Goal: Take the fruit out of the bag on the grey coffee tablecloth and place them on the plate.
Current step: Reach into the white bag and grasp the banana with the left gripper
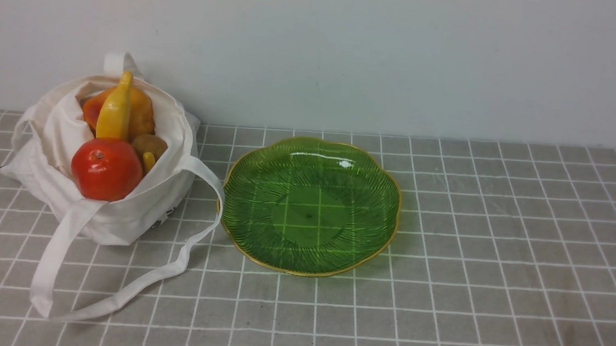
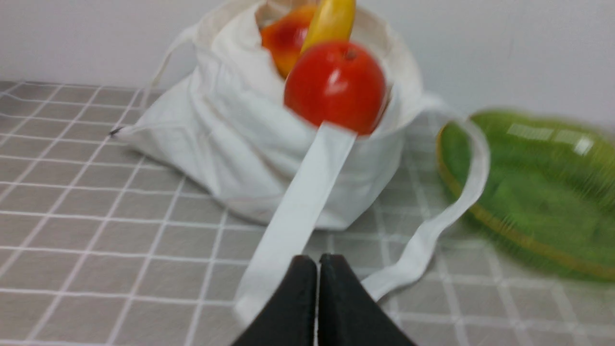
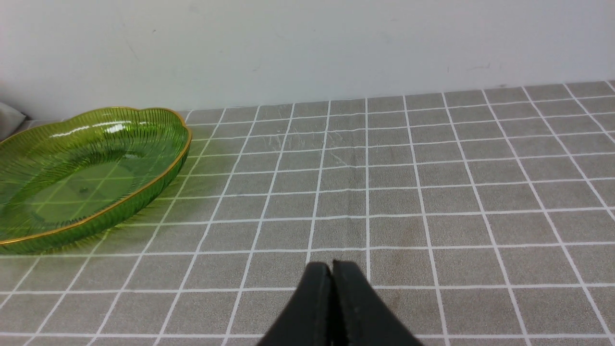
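You see left gripper (image 2: 317,262) and right gripper (image 3: 331,267) pinched together in wrist views. Only the front view shows kiwi (image 1: 149,145) in bag (image 1: 129,214), print (image 1: 165,217) unreadable.

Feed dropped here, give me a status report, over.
Left end effector shut, empty; right end effector shut, empty. Fruit all in bag, plate bare. Bag strap lies before left end effector.

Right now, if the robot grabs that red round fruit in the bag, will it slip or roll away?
Probably slippery: the red fruit is glossy, with a bright highlight. It is round, so it would likely roll if dropped on the flat tablecloth. It sits high at the soft rim of the bag, so a push may tip it out.
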You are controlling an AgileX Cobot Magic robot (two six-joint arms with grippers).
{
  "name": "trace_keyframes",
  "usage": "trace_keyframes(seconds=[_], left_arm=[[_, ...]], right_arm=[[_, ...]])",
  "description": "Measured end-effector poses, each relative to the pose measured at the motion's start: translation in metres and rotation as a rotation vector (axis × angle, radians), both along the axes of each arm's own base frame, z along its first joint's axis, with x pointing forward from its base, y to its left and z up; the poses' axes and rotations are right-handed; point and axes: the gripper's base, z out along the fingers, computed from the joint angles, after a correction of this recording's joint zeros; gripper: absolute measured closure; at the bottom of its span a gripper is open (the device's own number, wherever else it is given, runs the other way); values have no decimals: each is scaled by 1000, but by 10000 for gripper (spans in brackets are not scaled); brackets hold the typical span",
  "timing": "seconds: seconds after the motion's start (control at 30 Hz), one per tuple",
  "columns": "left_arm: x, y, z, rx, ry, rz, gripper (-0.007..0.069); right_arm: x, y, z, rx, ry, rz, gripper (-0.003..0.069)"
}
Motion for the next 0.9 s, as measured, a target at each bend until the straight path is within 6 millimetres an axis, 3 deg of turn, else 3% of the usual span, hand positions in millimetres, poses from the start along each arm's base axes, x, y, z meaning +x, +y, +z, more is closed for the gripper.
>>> trace_keyframes(seconds=[0.2,0.5,0.67,0.73,0.8,0.9], left_arm=[[1,0,14,-189,-140,9,631],[0,2,24,-216,-259,19,631],[-5,7,43,-258,-477,40,631],[-18,10,78,-266,-709,49,631],[-27,10,114,-249,-791,38,631],[-23,5,152,-178,-676,9,631]], right_arm=[[0,0,0,0,0,0,671],[0,0,0,0,0,0,671],[0,0,0,0,0,0,671],[0,0,0,0,0,0,671],[0,0,0,0,0,0,671],[0,0,0,0,0,0,671]])
